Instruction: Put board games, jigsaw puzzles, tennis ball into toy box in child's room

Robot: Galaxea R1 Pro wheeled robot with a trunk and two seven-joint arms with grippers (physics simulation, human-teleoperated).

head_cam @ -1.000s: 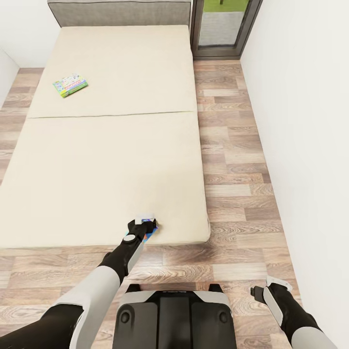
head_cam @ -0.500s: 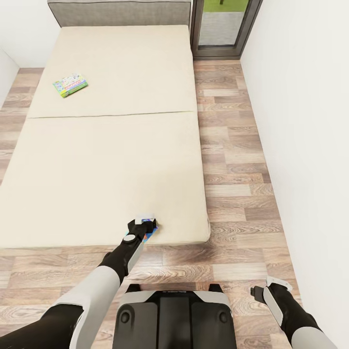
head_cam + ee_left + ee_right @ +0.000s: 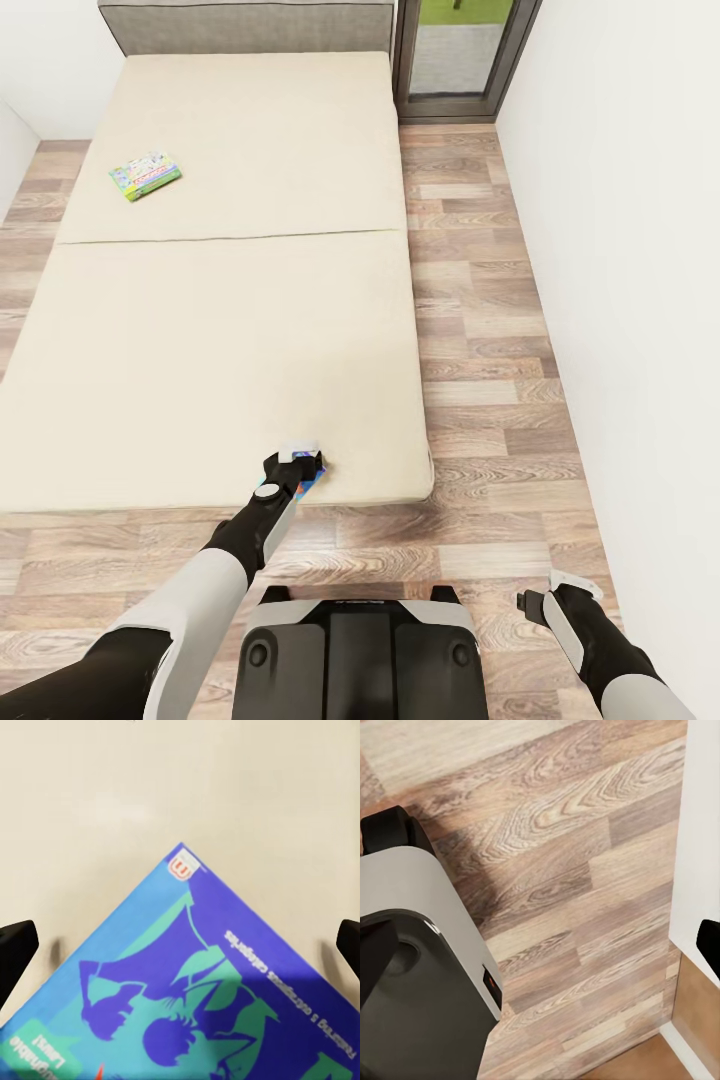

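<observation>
A green-edged board game (image 3: 145,176) is seen far off on the cream bed (image 3: 230,300). The left gripper (image 3: 297,462) is spread wide over a blue board game (image 3: 202,997) at the bed's near edge, nothing clasped. The right gripper (image 3: 548,590) is held wide apart and empty above the wood floor (image 3: 577,870).

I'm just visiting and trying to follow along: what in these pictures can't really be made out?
- Near game, head view: mostly hidden under the left hand.
- Same game, left wrist view: cut off by the frame edge; small print blurred.
- Far game on the bed, head view: too small to read.
- Right hand, head view: open or shut is unclear.
</observation>
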